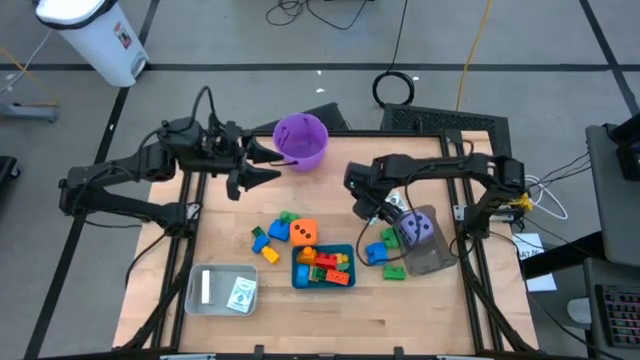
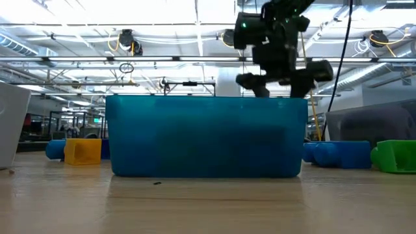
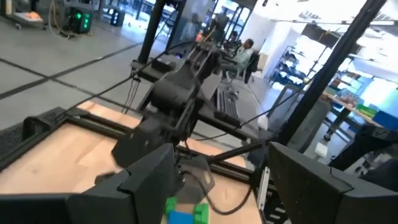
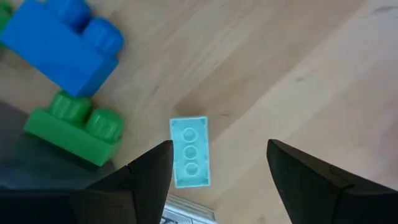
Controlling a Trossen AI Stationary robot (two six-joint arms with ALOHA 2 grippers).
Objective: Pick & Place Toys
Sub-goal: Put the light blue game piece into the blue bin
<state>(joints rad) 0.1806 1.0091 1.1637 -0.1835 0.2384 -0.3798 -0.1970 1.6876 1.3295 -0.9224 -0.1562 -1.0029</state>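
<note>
I hold the right gripper, fingers spread and empty, over the light, stiff, slick pale-teal brick at lower centre, best pinched across its long sides

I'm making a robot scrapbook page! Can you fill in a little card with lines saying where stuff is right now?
left pincer: open, empty, held up beside the bucket
right pincer: open, empty, above a pale teal brick
bucket: purple, at the table's far edge
teal tray: full of bricks
orange die: on the table, touching the teal tray's far side
purple die: in the clear tray
grey tray: holds cards
</note>
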